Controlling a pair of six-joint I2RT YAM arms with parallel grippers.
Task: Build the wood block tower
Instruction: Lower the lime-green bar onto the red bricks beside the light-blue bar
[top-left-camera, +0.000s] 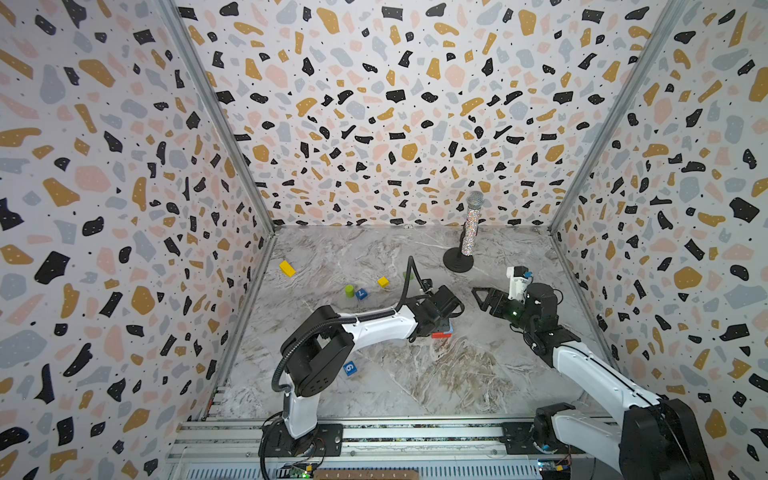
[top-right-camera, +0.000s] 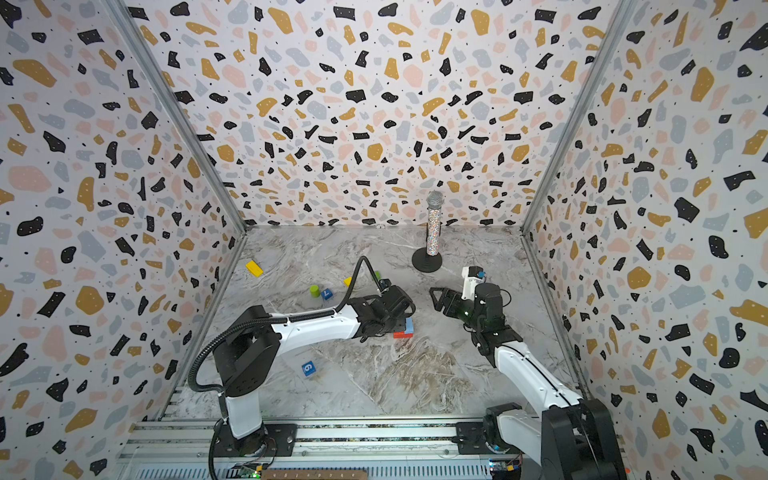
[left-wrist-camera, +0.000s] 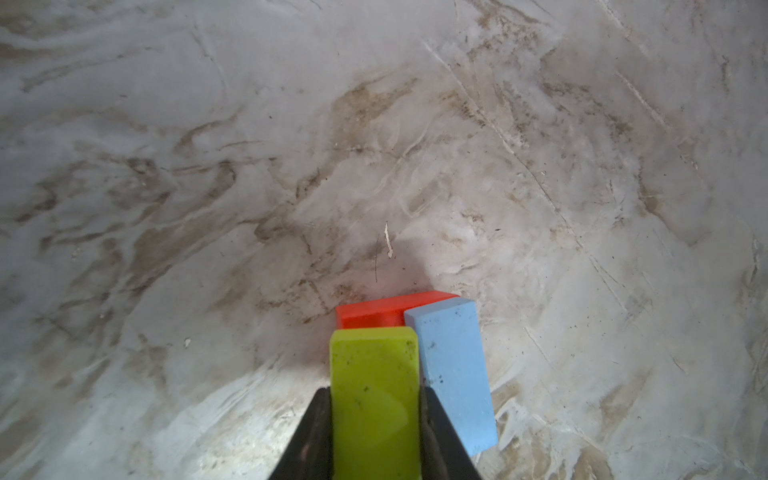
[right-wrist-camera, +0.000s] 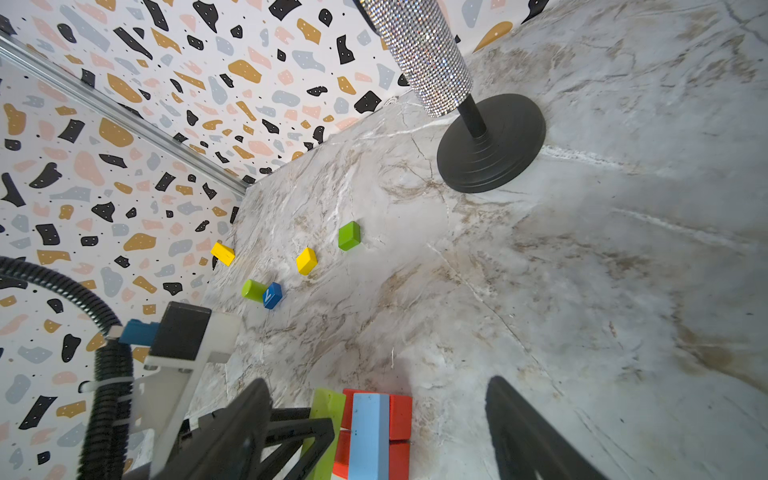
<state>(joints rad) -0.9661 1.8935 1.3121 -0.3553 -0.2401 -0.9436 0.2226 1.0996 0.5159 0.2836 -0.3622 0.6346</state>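
The tower is two red bricks (right-wrist-camera: 400, 419) lying flat with a light blue brick (right-wrist-camera: 369, 432) across them, mid-table in both top views, red (top-left-camera: 438, 335) and light blue (top-right-camera: 409, 325). My left gripper (left-wrist-camera: 375, 392) is shut on a lime green brick (left-wrist-camera: 374, 374), held alongside the light blue brick (left-wrist-camera: 453, 374) over the red bricks' (left-wrist-camera: 370, 313) edge. My right gripper (top-left-camera: 478, 297) hangs open and empty just right of the stack, its fingers (right-wrist-camera: 519, 419) wide apart.
Loose blocks lie at the back left: yellow brick (top-left-camera: 286, 268), yellow cube (top-left-camera: 383, 282), green cylinder (top-left-camera: 349, 290), blue cube (top-left-camera: 361, 294), green cube (right-wrist-camera: 349, 235). Another blue cube (top-left-camera: 350, 368) lies nearer the front. A glittery microphone (top-left-camera: 471, 226) stands behind on a black base (top-left-camera: 457, 262).
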